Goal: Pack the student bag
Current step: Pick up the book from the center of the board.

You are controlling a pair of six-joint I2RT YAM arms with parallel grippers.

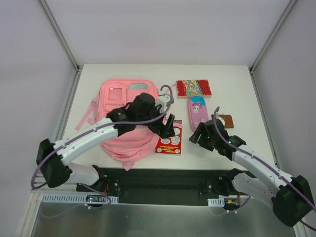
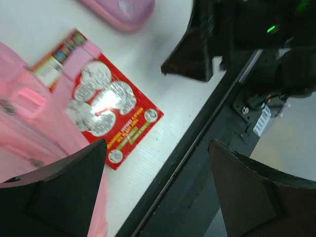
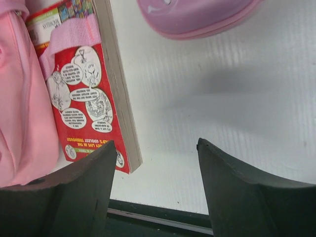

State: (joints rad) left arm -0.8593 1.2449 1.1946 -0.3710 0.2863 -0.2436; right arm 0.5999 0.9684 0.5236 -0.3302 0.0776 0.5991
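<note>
The student bag (image 1: 112,101) is a large pink backpack lying flat on the left half of the table, with my left arm reaching across it. It also fills the left edge of both wrist views (image 2: 19,113) (image 3: 19,98). A red book (image 1: 169,142) lies against the bag's right side, and a pink strap (image 3: 69,37) crosses its upper part. My left gripper (image 1: 169,126) hovers open over that book, nothing between its fingers (image 2: 158,143). My right gripper (image 1: 196,135) is open and empty just right of the book, above bare table (image 3: 156,142).
A pink cartoon pencil case (image 1: 198,111) lies right of the bag, a red patterned book (image 1: 194,88) behind it, and a small brown item (image 1: 226,120) to its right. The black base rail (image 1: 163,177) runs along the table's near edge.
</note>
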